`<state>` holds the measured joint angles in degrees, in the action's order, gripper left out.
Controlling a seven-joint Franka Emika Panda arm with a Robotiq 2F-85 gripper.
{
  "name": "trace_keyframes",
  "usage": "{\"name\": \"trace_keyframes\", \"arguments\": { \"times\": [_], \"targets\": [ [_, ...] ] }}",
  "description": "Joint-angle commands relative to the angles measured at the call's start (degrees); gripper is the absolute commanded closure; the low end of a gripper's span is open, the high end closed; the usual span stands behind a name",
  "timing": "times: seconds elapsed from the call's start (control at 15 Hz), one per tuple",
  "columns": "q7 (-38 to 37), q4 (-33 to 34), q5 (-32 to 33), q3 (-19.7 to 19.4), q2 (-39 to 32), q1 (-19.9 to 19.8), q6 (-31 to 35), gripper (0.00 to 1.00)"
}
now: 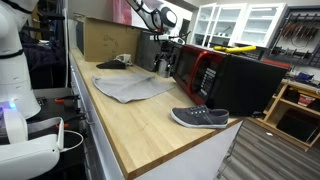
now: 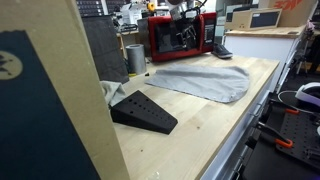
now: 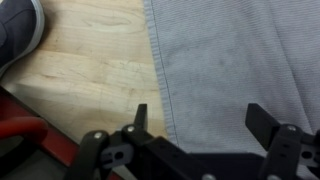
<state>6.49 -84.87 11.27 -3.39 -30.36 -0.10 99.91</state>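
In an exterior view I see the cloth [image 1: 135, 88] spread flat on the counter [image 1: 140, 130], with a shoe [image 1: 200, 118] at its 4 o'clock and a microwave [image 1: 215, 78] at its 2 o'clock. In an exterior view the cloth [image 2: 200, 80] lies unruffled, a black wedge [image 2: 145, 112] near its 8 o'clock. In the wrist view my gripper [image 3: 200, 118] hangs wide open and empty at 6 o'clock above the cloth's edge, shoe toe at 10 o'clock; I judge the work barely begun, the cloth not yet touched.
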Motion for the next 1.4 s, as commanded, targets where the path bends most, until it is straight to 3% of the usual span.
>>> {"name": "trace_keyframes", "arguments": {
  "times": [0.0, 0.2, 0.6, 0.93, 1.33],
  "targets": [
    [-0.15, 0.29, 0.26, 0.59, -0.02, -0.48, -0.3, 0.0],
    [-0.88, -0.28, -0.45, 0.71, -0.05, -0.69, 1.52, 0.0],
    [-6.35, -9.37, -7.69, 0.98, -0.14, -2.03, 22.0, 0.0],
    [-6.94, -18.54, -9.97, 0.75, 2.81, -1.86, 36.82, 0.0],
    [-7.31, -23.14, -12.39, 0.94, 3.68, -2.27, 47.29, 0.0]
  ]
}}
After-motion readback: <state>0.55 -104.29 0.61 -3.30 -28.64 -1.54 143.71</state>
